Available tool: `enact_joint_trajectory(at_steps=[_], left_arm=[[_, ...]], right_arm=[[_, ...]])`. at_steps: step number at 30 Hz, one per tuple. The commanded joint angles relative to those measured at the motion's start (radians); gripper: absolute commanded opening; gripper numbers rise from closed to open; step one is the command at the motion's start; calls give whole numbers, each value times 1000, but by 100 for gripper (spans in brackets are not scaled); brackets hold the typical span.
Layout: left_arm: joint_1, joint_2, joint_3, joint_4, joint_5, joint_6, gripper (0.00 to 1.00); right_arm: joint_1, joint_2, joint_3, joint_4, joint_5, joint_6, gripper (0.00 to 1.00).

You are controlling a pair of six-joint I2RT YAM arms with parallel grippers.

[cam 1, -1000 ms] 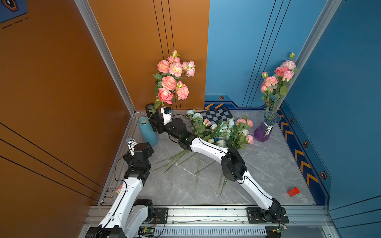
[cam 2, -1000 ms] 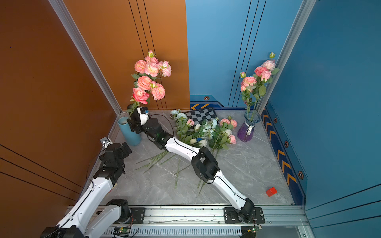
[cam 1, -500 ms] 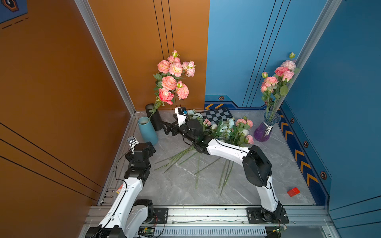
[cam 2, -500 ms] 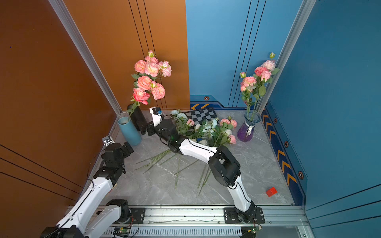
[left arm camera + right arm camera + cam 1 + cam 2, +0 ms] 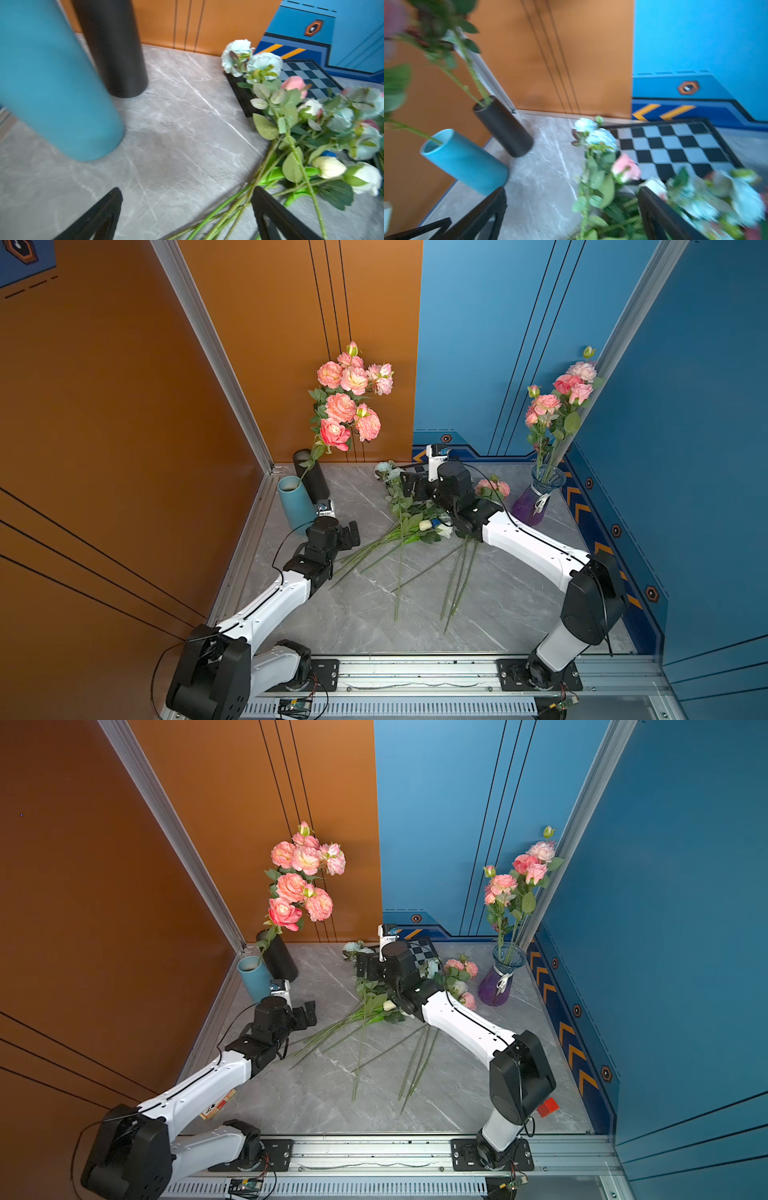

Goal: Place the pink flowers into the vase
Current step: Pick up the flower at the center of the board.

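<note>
We find the pink flowers [image 5: 492, 488] in three places. A few loose artificial blooms on thin green stems lie on the grey marble tabletop [image 5: 332, 626], at the right side of a heap of cream-white roses [image 5: 330, 167] and pale blue blossom sprays [image 5: 236, 54]. One pink bud [image 5: 626, 168] lies at the edge of a black-and-white chequered board [image 5: 675, 145].

A tall salmon-pink bunch [image 5: 349, 398] rises in the back left corner. Its stems go down into a matte black cylinder vase [image 5: 316, 485] and a teal cylinder vase [image 5: 296, 510] just beside it. The right wrist view shows two stems in the black one and one in the teal.

A smaller pink bunch [image 5: 557, 400] stands upright in a purple-tinted glass vase [image 5: 525, 506] by the right wall.

The right gripper [image 5: 571, 207] hangs over the heap with its fingers spread wide. Leafy stems show between them, but they lie well below and do not touch.

The left gripper [image 5: 187, 207] is low over bare marble near the teal vase. Its fingers are spread and hold nothing, and the cut stem ends lie just beside one of them.
</note>
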Motion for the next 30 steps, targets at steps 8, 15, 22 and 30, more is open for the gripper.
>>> enact_joint_trajectory(at_steps=[8,15,22,30], left_arm=[[-177,195,139,83,110,106,99],[-278,268,230,83,162,178,99],[-348,339,280,83,152,187,99],[-398,377,309,84,147,211,99]], right_arm=[[-163,-50,-125,-442,27,172,100],[-249,-41,-243,-481,-8,206,97],[-261,30,-249,-471,-62,207,78],[-278,102,-221,-435,-90,207,68]])
